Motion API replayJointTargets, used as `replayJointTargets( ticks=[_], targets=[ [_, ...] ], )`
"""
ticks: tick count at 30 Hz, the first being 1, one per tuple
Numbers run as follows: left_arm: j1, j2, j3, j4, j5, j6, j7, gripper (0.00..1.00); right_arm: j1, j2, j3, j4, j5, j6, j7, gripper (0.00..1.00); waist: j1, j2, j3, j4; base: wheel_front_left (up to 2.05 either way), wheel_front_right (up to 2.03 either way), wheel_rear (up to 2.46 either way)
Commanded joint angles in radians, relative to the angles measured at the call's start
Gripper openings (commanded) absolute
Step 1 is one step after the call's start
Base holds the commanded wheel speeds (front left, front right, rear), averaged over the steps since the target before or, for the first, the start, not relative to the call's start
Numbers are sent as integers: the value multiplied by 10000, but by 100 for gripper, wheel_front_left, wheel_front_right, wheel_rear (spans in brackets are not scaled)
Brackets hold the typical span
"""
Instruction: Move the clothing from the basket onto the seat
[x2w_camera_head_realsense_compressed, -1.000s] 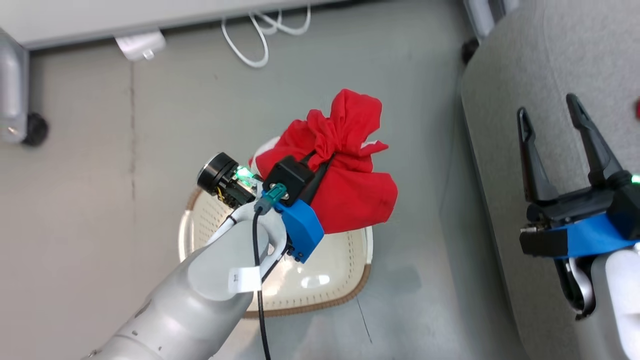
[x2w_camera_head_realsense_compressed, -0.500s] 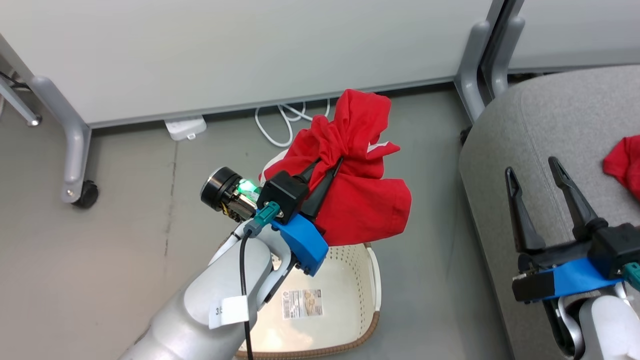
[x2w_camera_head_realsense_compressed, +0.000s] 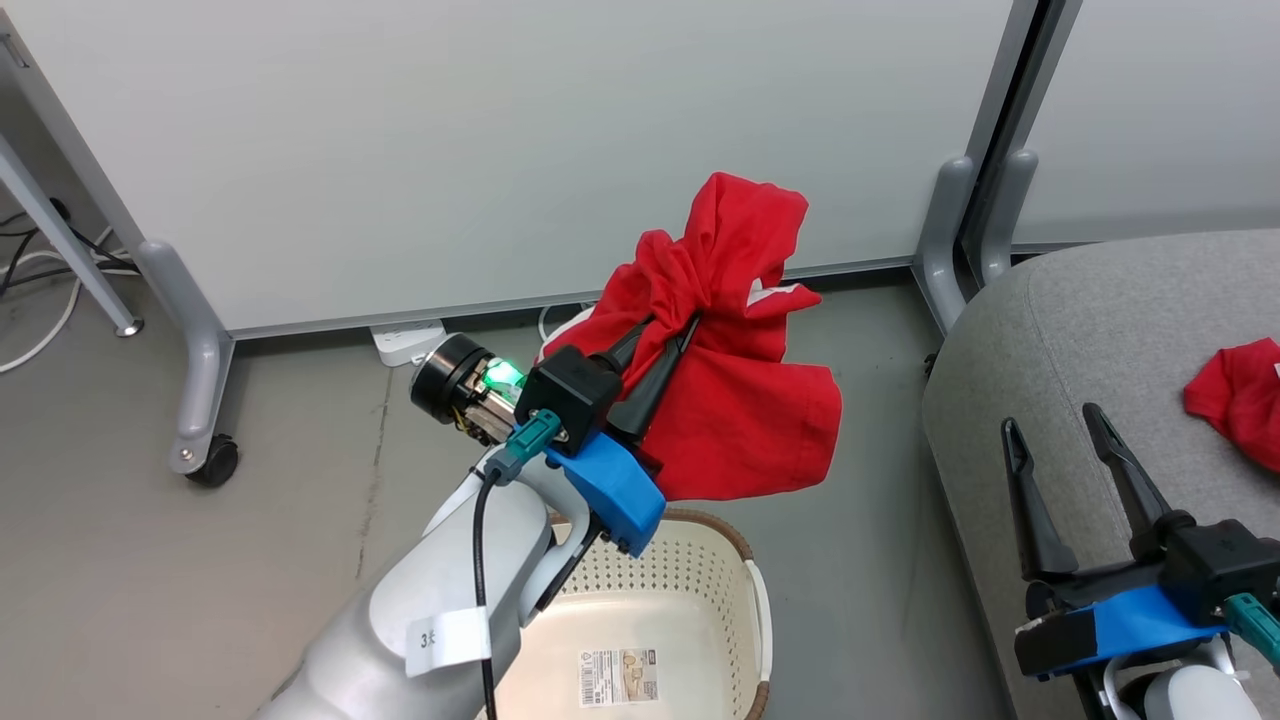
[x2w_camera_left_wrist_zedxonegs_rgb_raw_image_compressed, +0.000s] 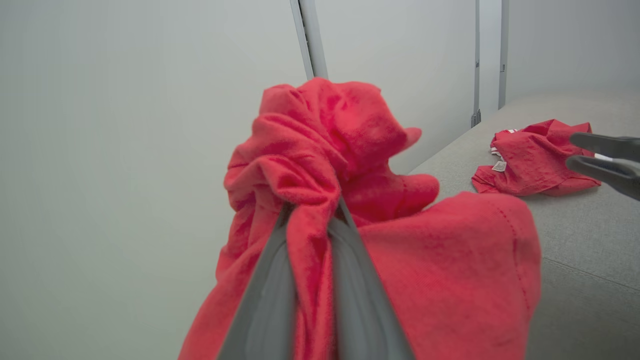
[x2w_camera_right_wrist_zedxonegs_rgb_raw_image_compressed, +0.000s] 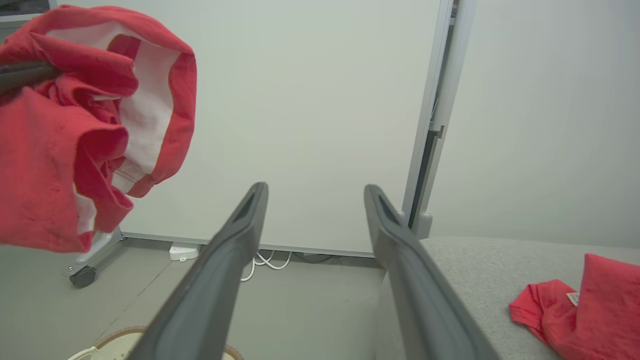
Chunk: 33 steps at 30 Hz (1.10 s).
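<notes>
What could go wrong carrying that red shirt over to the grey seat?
The left hand pinches only a small fold of the red garment, so it might slip out and fall on the floor short of the seat. The loose cloth could also catch on the open right hand.

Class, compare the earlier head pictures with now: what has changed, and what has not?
The left gripper has carried the red garment up, clear of the basket; the camera tilted up too. Its grip stayed shut, the right gripper open near the seat.
</notes>
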Motion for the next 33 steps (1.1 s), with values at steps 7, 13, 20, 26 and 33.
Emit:
replayJointTargets(
  ticks=[7, 13, 20, 26, 33],
  targets=[
    [172, 90, 67, -105, 2, -6, -27, 0, 184, -25, 251, 7, 13, 1, -5, 100, 2, -1, -43, 42, 0, 0, 0],
    [171, 84, 70, -110, 14, -2, -27, 0, 128, -138, 856, -67, 246, 1, -5, 100, 2, -1, 26, 65, 0, 0, 0],
    [-18, -5, -5, -108, 94, -50, -29, 0, -204, -334, 2307, 44, 606, 1, -5, 100, 2, -1, 206, 185, 0, 0, 0],
    [-139, -144, -92, -86, 186, -76, -27, 0, -616, -423, 3229, 183, 888, 1, -5, 100, 2, -1, 368, 347, 0, 0, 0],
    [-333, -317, -220, -96, 275, -145, -28, 0, -1385, -538, 3878, 596, 1197, 1, -6, 100, 2, -1, 578, 536, 0, 0, 0]
  ],
)
